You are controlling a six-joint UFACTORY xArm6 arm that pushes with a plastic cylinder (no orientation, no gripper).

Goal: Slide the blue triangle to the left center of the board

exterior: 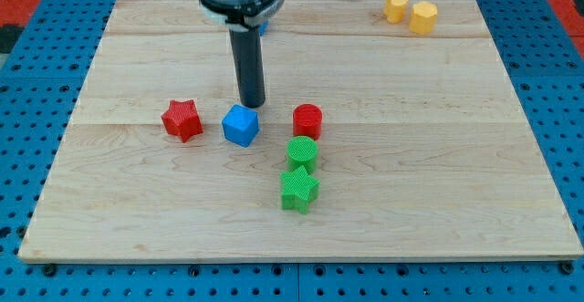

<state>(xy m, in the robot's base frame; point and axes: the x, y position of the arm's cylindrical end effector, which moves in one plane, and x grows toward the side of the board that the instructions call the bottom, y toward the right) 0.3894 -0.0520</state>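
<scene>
My dark rod comes down from the arm at the view's top centre, and my tip (251, 104) rests on the board just above a blue block (241, 125). That block looks like a cube seen corner-on, and my tip is very close to or touching its top edge. A small sliver of a second blue thing (264, 26) shows at the right of the arm's body near the board's top. It is mostly hidden and I cannot tell its shape.
A red star (182, 119) lies left of the blue block and a red cylinder (307, 119) lies right of it. A green cylinder (302, 151) and a green star (299, 189) sit below the red cylinder. Two yellow blocks (409, 12) lie at the top right. The wooden board (456, 156) is edged by blue pegboard.
</scene>
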